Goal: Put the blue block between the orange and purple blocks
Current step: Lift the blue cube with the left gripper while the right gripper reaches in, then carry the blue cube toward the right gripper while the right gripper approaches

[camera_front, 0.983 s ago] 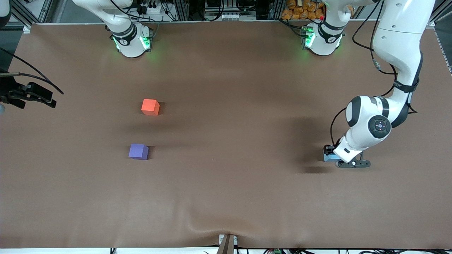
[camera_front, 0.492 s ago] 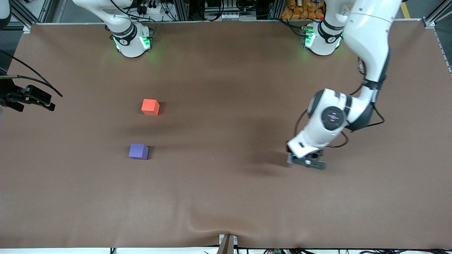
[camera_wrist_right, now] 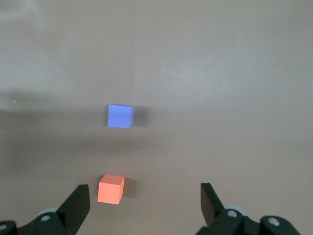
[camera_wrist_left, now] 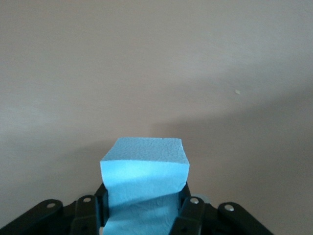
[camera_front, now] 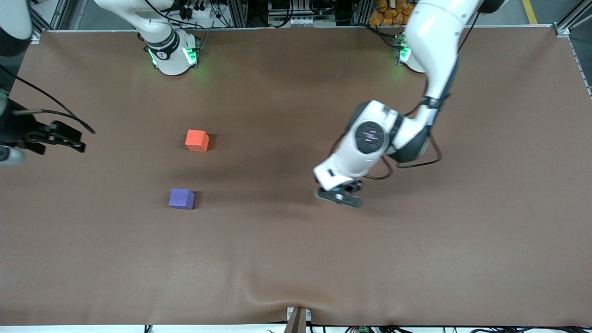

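Even, fairly bright light is cast from above over the brown table [camera_front: 296,259]. A short, soft shadow is thrown by the orange block [camera_front: 197,140] onto the mat just beside it, toward the left arm's end of the table, and the same is seen beside the purple block [camera_front: 181,199]. A broad, diffuse shadow is spread across the mat around the left gripper [camera_front: 339,196], whose outline is slightly smeared by motion blur. Green glow is shed on the mat near the arm bases. In the left wrist view the blue block [camera_wrist_left: 144,188] is sharply rendered and partly shaded. The right wrist view is clear and crisp.
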